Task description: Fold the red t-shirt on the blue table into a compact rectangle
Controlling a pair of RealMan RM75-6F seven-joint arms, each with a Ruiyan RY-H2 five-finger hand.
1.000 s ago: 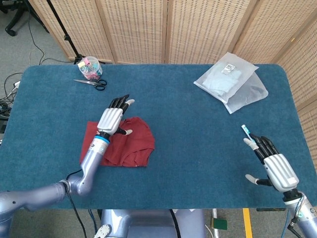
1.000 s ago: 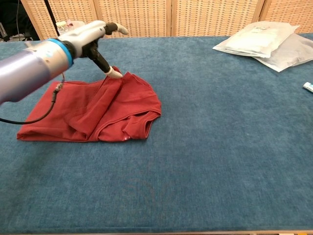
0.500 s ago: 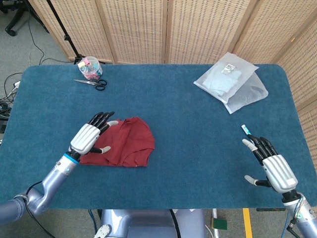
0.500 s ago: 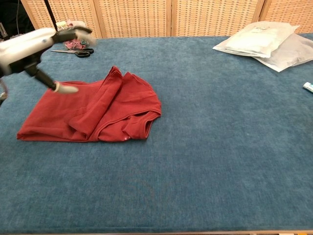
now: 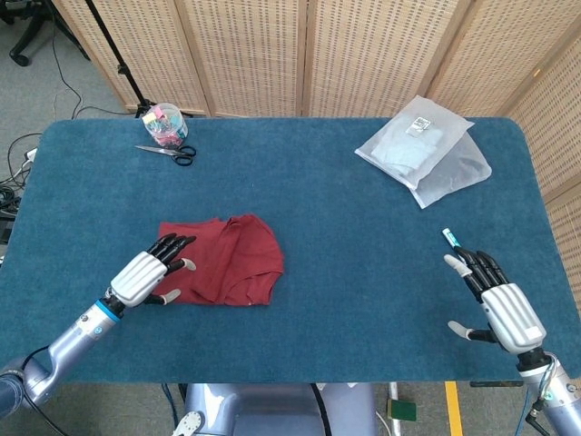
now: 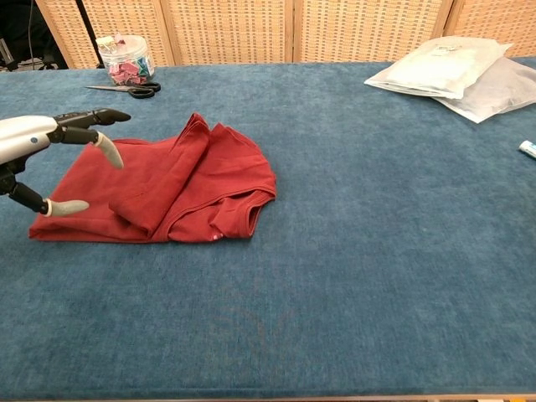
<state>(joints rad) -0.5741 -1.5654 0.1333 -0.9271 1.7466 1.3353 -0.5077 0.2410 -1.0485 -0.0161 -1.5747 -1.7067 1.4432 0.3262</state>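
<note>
The red t-shirt (image 5: 225, 261) lay on the blue table (image 5: 345, 227), in the left half and toward the near side; it was already folded into a thick bundle, with a raised fold running across its middle and the collar edge showing at its near right corner in the chest view (image 6: 176, 188). The left hand (image 5: 145, 275) was at the left end of the shirt, with its fingers spread apart and pointing toward the cloth; it held nothing; in the chest view (image 6: 50, 146) the hand was above the left edge of the shirt, and I could not tell if a fingertip touched the cloth. The right hand (image 5: 499, 300) was well apart from the shirt, near the right near corner of the table; its fingers were also spread and it held nothing; a small white and blue item (image 5: 448, 236) lay just beyond its fingertips. At the far side were scissors (image 5: 168, 152), a small clear jar (image 5: 165, 124), and two plastic bags (image 5: 423, 150).
</note>
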